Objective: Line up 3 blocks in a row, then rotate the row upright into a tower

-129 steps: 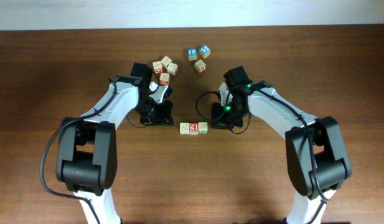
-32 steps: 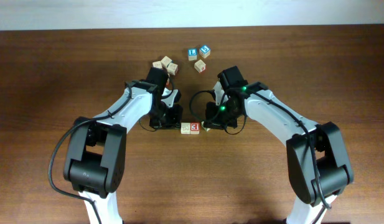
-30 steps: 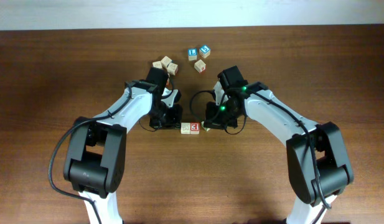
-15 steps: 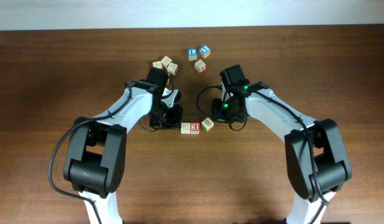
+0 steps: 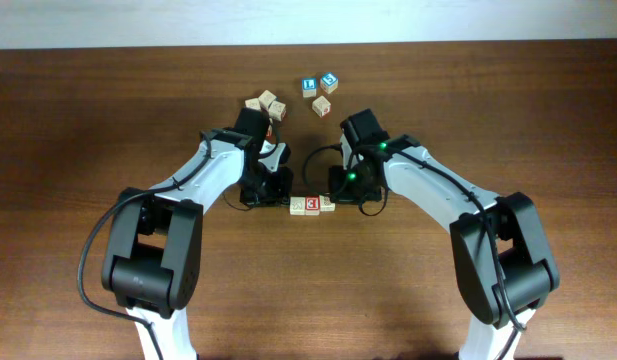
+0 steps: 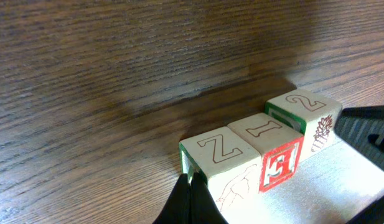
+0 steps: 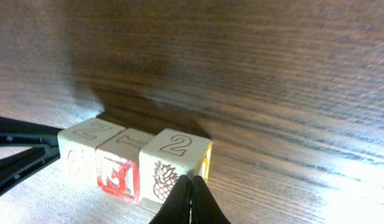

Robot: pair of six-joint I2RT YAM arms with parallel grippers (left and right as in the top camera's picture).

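"What do they look like?"
"The left arm (image 5: 203, 170) and the right arm (image 5: 438, 185) have white links, bulky black joints and thin black cables (image 5: 86, 255)."
"Any markings?"
"Green lights (image 5: 383, 146) glow on the right arm. The left tool (image 6: 190, 186) and the right tool (image 7: 192, 183) taper to slim black tips."

Two blue-faced cubes (image 5: 309, 86) sit together on the wooden table (image 5: 548, 120), a tan cube (image 5: 321, 106) near, a tan cluster (image 5: 267, 102) apart.
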